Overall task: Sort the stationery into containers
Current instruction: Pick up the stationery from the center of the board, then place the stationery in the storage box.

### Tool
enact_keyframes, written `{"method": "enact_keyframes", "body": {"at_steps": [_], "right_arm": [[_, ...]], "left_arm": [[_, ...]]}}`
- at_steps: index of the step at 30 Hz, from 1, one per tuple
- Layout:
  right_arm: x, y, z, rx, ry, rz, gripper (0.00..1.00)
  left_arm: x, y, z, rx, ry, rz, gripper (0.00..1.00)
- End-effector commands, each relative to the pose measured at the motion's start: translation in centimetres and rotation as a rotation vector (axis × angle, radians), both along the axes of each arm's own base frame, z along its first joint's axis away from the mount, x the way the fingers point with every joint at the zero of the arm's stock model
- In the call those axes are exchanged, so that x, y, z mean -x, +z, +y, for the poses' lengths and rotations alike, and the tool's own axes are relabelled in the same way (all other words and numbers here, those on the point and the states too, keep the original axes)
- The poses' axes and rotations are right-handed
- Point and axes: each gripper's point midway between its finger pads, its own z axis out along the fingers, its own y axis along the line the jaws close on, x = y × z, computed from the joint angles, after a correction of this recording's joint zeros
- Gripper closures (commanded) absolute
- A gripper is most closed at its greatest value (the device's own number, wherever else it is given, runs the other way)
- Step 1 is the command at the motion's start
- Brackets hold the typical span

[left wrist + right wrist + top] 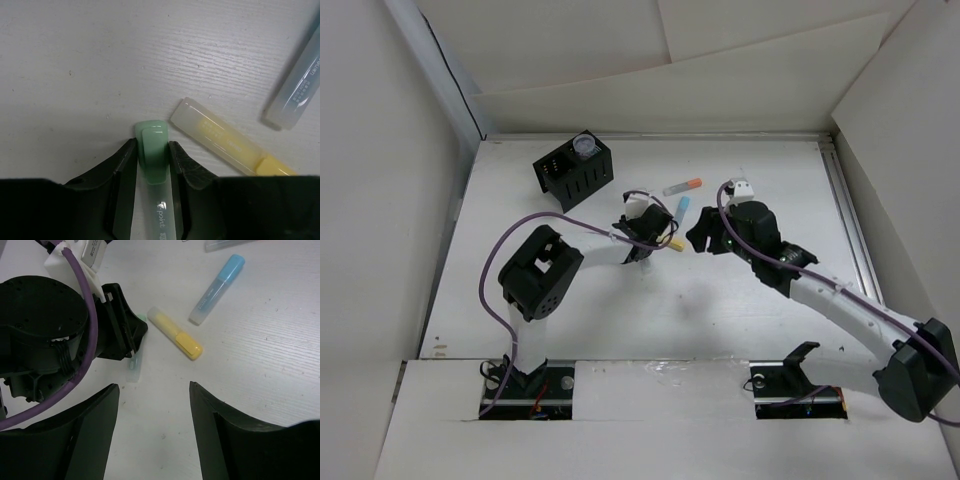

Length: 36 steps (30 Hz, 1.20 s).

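From above, only the roll [584,146] sits in the black box [582,183] at upper left; in the left wrist view the left gripper [152,165] clamps the green marker [152,152] at bottom centre; in the right wrist view the right gripper [152,390] gapes empty, the yellow marker [175,333] and blue marker [216,288] lying loose above it, so most sorting looks undone.

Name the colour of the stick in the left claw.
Pale green stick; the left wrist view shows it best.

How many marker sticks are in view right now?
4: pale green stick in the left gripper, yellow stick beside it, light blue stick just beyond, grey orange-tipped stick farthest. More may be hidden.
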Motion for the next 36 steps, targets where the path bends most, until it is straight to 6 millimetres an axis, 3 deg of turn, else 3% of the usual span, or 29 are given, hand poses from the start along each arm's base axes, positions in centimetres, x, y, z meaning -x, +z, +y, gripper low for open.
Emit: {"method": "enact_keyframes", "body": {"at_steps": [1,5,12,15,20,21,25,28,29,33,34,36], "right_arm": [[-0.4,1.9,0.0,-0.048,-0.006,-0.058,0.36],[-0.1,2.2,-0.7,-0.056,-0.015,-0.071,0.36],[-0.1,2.8,-1.3,-0.083,-0.028,-0.091,0.36],[0.0,2.4,-1.3,-0.085,-0.032,-0.079,0.36],[-0.1,2.5,-1.6,-0.091,-0.041,-0.088,0.36],[-0.1,2.5,-1.6,-0.091,-0.041,-0.088,0.36],[0.0,2.5,-1.5,-0.094,-0.031,-0.086,0.36],[-0.1,2.7,-1.4,-0.099,-0.031,-0.094,0.36],[-0.1,2.7,-1.4,-0.099,-0.031,-0.094,0.36],[0.0,2.7,-1.3,-0.102,-0.022,-0.092,0.36],[0.0,2.7,-1.3,-0.102,-0.022,-0.092,0.36],[0.2,2.6,-1.4,-0.102,-0.022,-0.092,0.36]], "left_arm": [[-0.5,0.8,0.3,-0.009,0.018,-0.023,0.89],[-0.1,2.4,0.5,0.036,0.013,-0.059,0.90],[-0.7,9.5,0.7,0.148,0.031,-0.184,0.90],[-2.6,13.2,2.3,0.209,0.070,-0.248,0.90],[-6.1,18.3,6.5,0.260,0.175,-0.366,0.90],[-7.2,19.3,8.5,0.274,0.215,-0.386,0.90],[-9.9,24.3,12.3,0.324,0.303,-0.499,0.89],[-11.7,25.5,15.5,0.266,0.388,-0.536,0.87],[-12.3,26.8,16.1,0.257,0.396,-0.549,0.87],[-14.7,27.4,20.2,0.200,0.489,-0.567,0.86],[-15.5,26.2,21.0,0.169,0.501,-0.540,0.86],[-16.5,26.5,23.3,0.139,0.546,-0.545,0.86]]}}
